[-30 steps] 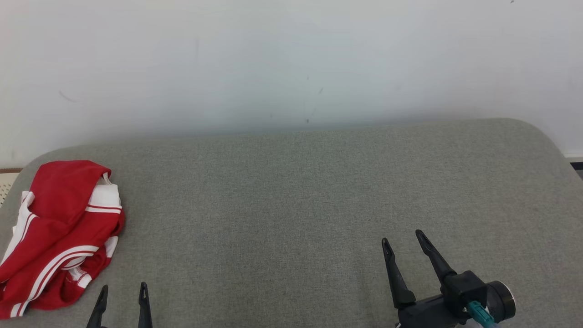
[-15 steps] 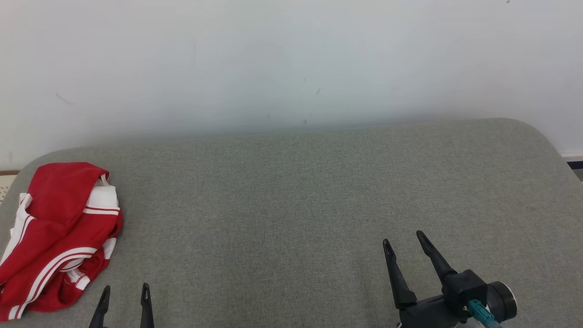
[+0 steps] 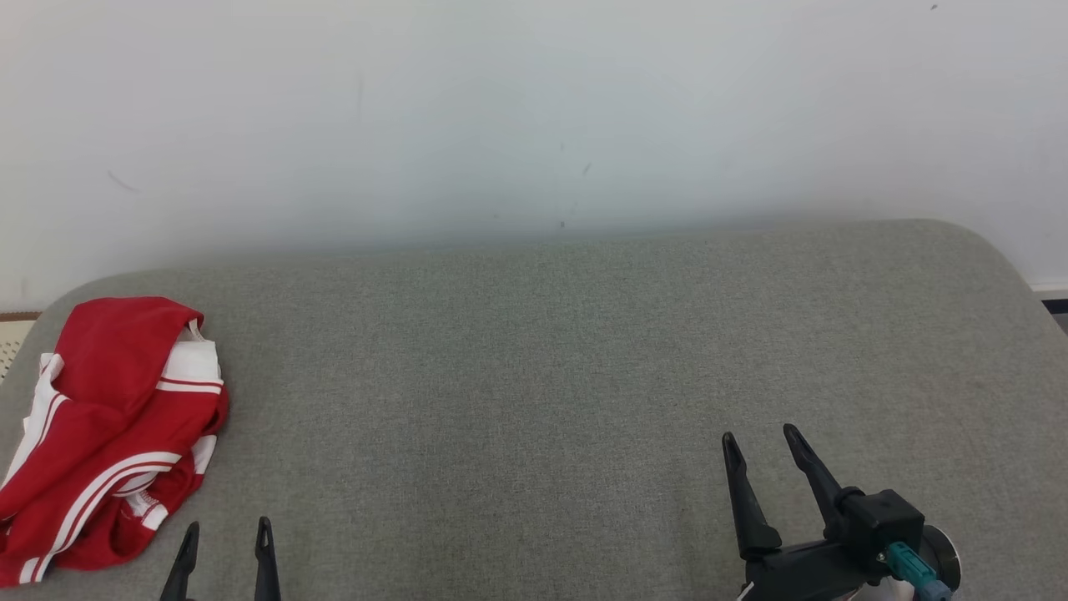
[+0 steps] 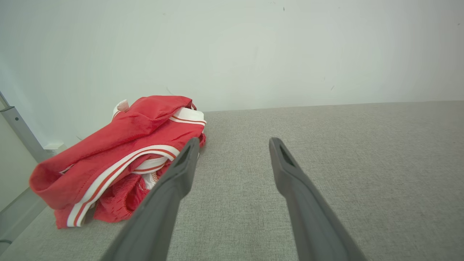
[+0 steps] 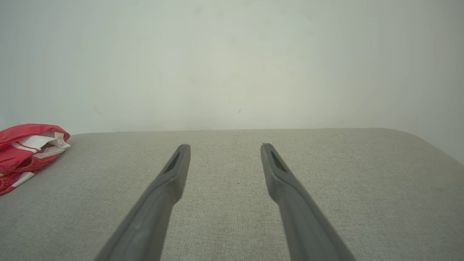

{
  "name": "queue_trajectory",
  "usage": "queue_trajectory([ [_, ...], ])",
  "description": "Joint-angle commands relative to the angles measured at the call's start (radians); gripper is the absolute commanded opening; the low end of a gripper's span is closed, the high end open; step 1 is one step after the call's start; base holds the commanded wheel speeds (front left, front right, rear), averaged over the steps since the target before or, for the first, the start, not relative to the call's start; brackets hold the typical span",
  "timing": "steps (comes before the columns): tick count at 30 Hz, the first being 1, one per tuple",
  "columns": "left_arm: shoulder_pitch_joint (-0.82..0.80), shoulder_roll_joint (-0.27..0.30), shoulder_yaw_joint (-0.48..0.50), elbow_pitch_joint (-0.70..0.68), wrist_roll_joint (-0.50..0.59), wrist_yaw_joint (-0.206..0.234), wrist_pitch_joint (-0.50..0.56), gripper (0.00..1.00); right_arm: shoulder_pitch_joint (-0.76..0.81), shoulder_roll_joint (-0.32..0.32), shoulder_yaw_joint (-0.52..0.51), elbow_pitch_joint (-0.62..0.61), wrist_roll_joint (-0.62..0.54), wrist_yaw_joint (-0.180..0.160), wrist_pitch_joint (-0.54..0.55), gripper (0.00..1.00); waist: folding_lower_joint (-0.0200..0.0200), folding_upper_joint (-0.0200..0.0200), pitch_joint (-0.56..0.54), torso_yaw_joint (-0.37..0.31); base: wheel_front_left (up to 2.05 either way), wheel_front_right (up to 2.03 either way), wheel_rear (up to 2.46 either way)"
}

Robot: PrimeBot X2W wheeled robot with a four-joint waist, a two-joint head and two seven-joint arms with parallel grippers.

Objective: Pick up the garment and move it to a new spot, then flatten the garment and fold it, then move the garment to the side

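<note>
One red garment (image 3: 108, 417) lies on one cushion (image 3: 534, 376); left gripper (image 3: 228, 524) and right gripper (image 3: 758, 432) gape empty.

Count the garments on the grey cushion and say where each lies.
1. The red garment with white stripes lies crumpled at the left end of the cushion, beside the open left end effector. Its folds could hide a second piece.
</note>
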Motion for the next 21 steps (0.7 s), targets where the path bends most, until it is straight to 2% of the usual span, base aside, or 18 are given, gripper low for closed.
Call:
queue_trajectory([
  [1, 0.013, 0.006, 0.000, -0.002, -0.001, 0.002, -0.003, 1.00, 0.008, 0.001, 0.000, -0.006, 0.011, 0.001, 0.004, 1.00, 0.0000, 0.0000, 0.000, 0.000, 0.00, 0.00, 0.00],
  [21, 0.022, 0.018, -0.005, -0.013, -0.019, 0.010, -0.003, 1.00, 0.015, -0.011, 0.003, -0.025, 0.056, 0.001, 0.030, 1.00, 0.0000, 0.0000, -0.002, -0.001, 0.00, 0.00, 0.00],
])
